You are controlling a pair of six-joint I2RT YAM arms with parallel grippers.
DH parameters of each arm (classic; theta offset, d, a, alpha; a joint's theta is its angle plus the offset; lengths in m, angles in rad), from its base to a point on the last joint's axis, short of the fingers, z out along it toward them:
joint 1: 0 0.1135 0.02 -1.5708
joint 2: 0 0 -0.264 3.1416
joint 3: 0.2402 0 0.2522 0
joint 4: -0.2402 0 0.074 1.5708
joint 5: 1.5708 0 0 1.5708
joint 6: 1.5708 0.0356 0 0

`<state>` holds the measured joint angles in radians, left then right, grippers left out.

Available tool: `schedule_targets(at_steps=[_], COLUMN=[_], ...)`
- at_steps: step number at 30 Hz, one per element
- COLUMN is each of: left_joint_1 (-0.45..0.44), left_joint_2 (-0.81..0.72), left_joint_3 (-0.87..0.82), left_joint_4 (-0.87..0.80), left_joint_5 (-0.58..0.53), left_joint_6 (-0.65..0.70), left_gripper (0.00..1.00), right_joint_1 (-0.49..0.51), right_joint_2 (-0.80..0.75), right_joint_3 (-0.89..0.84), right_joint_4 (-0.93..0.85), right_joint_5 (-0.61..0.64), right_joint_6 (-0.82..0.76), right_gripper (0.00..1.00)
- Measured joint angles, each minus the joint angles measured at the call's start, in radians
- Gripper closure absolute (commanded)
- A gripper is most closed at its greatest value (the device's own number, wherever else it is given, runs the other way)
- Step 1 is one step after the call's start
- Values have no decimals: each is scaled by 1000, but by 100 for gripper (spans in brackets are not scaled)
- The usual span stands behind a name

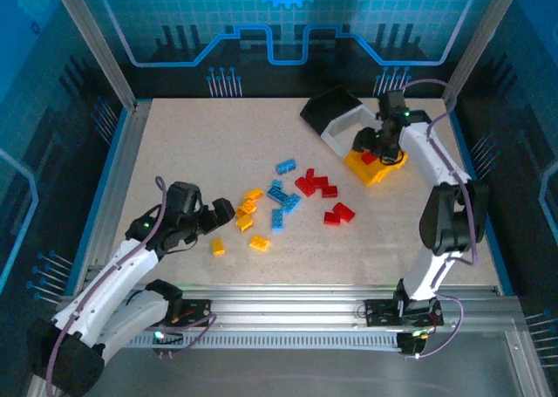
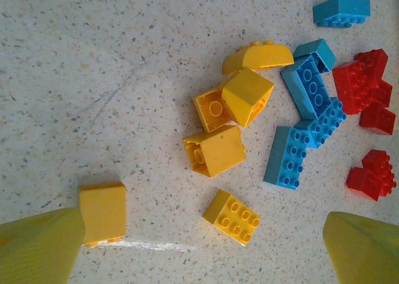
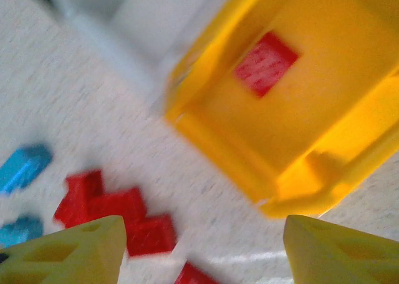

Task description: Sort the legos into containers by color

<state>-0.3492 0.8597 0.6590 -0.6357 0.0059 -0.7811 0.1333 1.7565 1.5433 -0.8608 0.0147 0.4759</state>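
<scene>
Right wrist view: I see right gripper (image 3: 202,259) with fingers spread wide, nothing between them, above orange-yellow rectangular plastic bin (image 3: 299,140). One red plastic brick (image 3: 266,63) lies inside bin. White plastic bin (image 1: 340,128) touches its far side, black plastic bin (image 1: 327,105) beyond. Loose red bricks (image 1: 318,188), blue bricks (image 1: 281,201), yellow bricks (image 1: 248,209) lie left of orange-yellow bin. Left gripper (image 2: 202,259) spread wide, empty, over yellow bricks.

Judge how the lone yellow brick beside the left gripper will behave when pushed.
The yellow brick looks rigid and flat-faced: likely slides, not rolls. Studs sideways on the smooth table, it might tip. Small, so probably light.
</scene>
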Motion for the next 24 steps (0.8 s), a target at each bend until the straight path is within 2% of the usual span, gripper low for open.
schedule_targets(at_steps=[4,8,14,24], left_joint_1=[0,-1,-2,-3], left_joint_2=[18,18,18,-10], left_joint_3=[0,-2,-13,-21], left_joint_4=[28,58,74,71], left_joint_5=[21,48,71,79], left_joint_6=[0,1,0,-7], left_gripper=[1,1,1,1], right_joint_1=[144,220,241,224], right_joint_2=[-93,-124,-143,-143], right_joint_3=[-146,-307,-448,-465], right_joint_4=[-13,-33,-53,-66], right_joint_5=[-27,-57,-54,23], right_joint_6=[-42,-63,-77,-111], right_gripper=[28,28,29,35])
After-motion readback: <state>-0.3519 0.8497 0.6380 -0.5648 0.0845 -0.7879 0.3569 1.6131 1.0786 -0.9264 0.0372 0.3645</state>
